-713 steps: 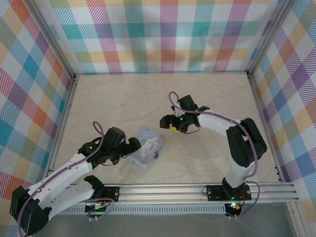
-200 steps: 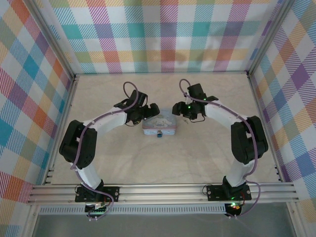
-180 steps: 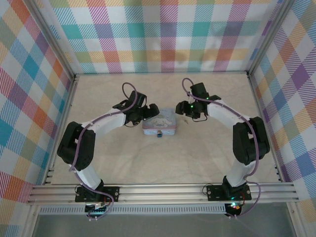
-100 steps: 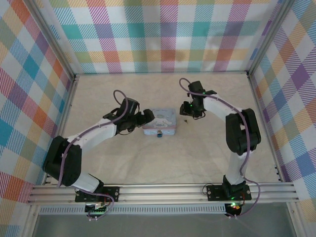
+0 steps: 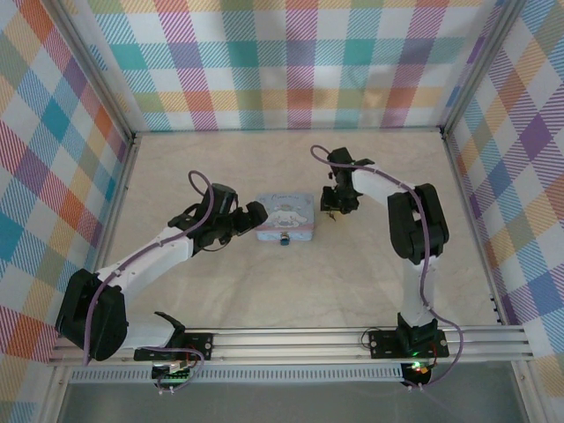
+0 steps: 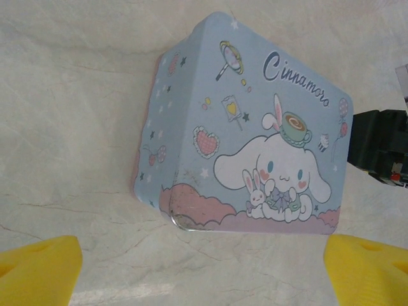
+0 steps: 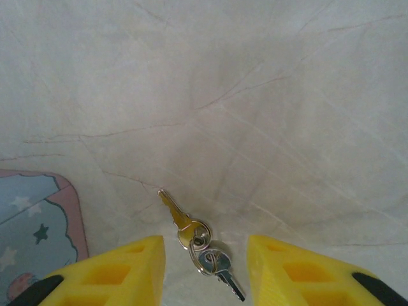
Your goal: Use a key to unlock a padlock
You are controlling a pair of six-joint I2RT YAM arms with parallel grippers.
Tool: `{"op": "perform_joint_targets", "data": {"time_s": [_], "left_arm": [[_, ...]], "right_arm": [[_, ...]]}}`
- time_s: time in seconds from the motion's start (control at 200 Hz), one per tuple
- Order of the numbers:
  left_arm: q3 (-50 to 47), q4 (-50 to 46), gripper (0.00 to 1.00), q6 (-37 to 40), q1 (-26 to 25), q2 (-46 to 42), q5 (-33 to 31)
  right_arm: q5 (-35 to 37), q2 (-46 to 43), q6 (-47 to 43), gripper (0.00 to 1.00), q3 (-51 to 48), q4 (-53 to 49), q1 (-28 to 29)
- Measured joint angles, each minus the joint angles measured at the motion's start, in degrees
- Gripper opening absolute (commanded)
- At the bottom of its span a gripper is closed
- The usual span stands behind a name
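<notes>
The padlock [image 5: 285, 240], small and dark blue, sits against the side of the tin [image 5: 284, 216] that faces the near edge of the table [image 5: 291, 291], roughly midway between the table's left and right edges and a little nearer its near edge. The top view is too coarse to tell whether its shackle is closed.

The tin [image 6: 248, 127] is pale blue with a white cartoon character and lies flat, lid up.

Just beside the tin's right end, the keys [image 7: 191, 233] lie flat on the bare table [image 7: 255, 95]: a brass-coloured one pointing toward the tin's corner [image 7: 38, 236] and a silver one, joined by a small ring [image 7: 199, 245].

The right fingers [image 7: 121, 268] [image 5: 335, 201] are parted and hang over the keys, one yellow tip on either side, touching neither key.

The left fingers [image 6: 38, 271] [image 5: 249, 214] are spread wide and released, grasping nothing. They sit near the tin's left end and point at it, apart from the tin.
</notes>
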Motion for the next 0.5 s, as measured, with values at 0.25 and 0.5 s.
{"op": "perform_joint_targets", "data": {"time_s": [0.25,0.5], "left_arm": [[-0.6,0.0,0.97,-0.3,0.0,0.0,0.0],[-1.2,0.2,0.97,-1.0,0.0,0.0,0.0]], "right_arm": [[1.3,1.6,-0.1,0.33,1.0,-0.8,0.7],[2.1,2.4,-1.1,0.14,1.9,-2.0,0.7]]}}
